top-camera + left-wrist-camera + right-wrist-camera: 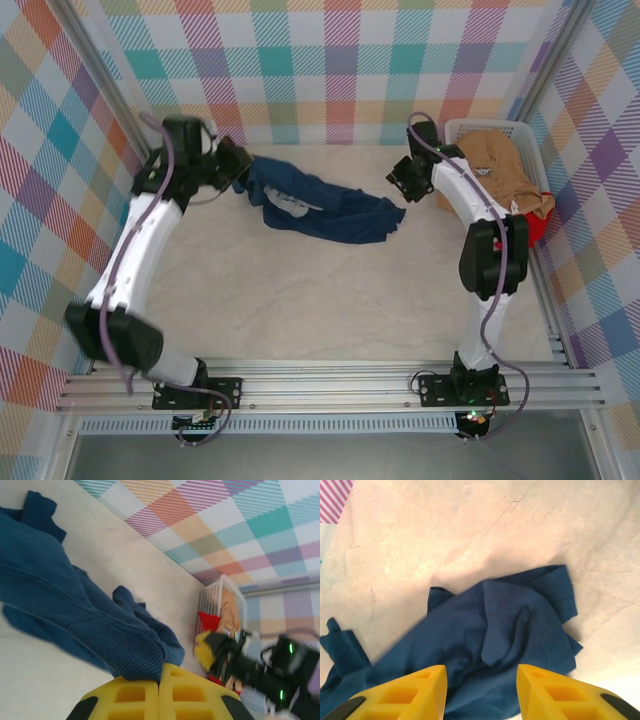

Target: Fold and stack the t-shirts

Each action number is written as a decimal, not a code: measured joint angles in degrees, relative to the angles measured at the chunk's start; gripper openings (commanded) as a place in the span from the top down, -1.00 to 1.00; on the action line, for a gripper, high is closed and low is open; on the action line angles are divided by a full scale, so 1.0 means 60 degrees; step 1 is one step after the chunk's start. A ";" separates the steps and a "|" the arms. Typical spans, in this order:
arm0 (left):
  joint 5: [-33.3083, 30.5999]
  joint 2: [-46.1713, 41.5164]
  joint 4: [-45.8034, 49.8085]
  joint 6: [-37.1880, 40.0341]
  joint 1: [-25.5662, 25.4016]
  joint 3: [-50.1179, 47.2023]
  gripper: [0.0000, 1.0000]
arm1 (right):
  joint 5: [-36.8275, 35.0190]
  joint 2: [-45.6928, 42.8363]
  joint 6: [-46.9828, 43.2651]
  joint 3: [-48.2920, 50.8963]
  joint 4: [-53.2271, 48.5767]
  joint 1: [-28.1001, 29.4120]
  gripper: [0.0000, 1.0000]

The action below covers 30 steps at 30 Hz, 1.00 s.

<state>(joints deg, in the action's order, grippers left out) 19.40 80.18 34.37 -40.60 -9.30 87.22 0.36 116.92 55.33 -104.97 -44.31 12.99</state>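
Clamping down with the left gripper [238,162] at ten o'clock on the table [300,300], yellow fingers [172,677] pressed together on a ribbed edge of the navy t-shirt [325,205]. Stretching away from that pinch toward four o'clock, rumpled and unfolded, lying across the far middle of the table with its long axis running ten-to-four. Hovering just beside the other end with the right gripper [398,182], jaws parted and gripping nothing, loose navy cloth showing between and beyond the fingers at twelve o'clock in the right wrist view. Sitting far nearer that free end than the left arm, so judging the right one the natural taker there: dropping toward six o'clock, closing on the loose edge, then drawing apart along that ten-to-four line for flattening. Waiting at two o'clock, in the white laundry basket [480,125], the tan t-shirt [500,165], with the red t-shirt [540,228] peeking out at the near corner. Reckoning the folding barely begun, nothing stacked yet.
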 measured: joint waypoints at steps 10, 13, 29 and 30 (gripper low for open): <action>-0.0831 -0.2572 0.0004 0.0280 0.0277 -0.3526 1.00 | -0.0033 0.2280 0.1140 -0.0987 -0.0463 0.0127 0.06; -0.0900 -0.2568 -0.0011 0.0280 0.0310 -0.3595 1.00 | 0.0018 0.2685 0.1016 -0.1410 -0.0561 0.0157 0.08; -0.1002 -0.2371 -0.0058 0.0240 0.0317 -0.3595 1.00 | 0.0364 0.3344 0.0153 -0.1792 -0.0561 0.0288 0.42; -0.1013 -0.2364 -0.0058 0.0237 0.0317 -0.3595 1.00 | 0.0368 0.3417 0.0124 -0.1840 -0.0616 0.0288 0.42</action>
<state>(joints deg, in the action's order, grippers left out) 13.32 66.00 34.02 -39.18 -7.40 65.65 2.57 137.43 56.07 -116.01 -48.01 14.72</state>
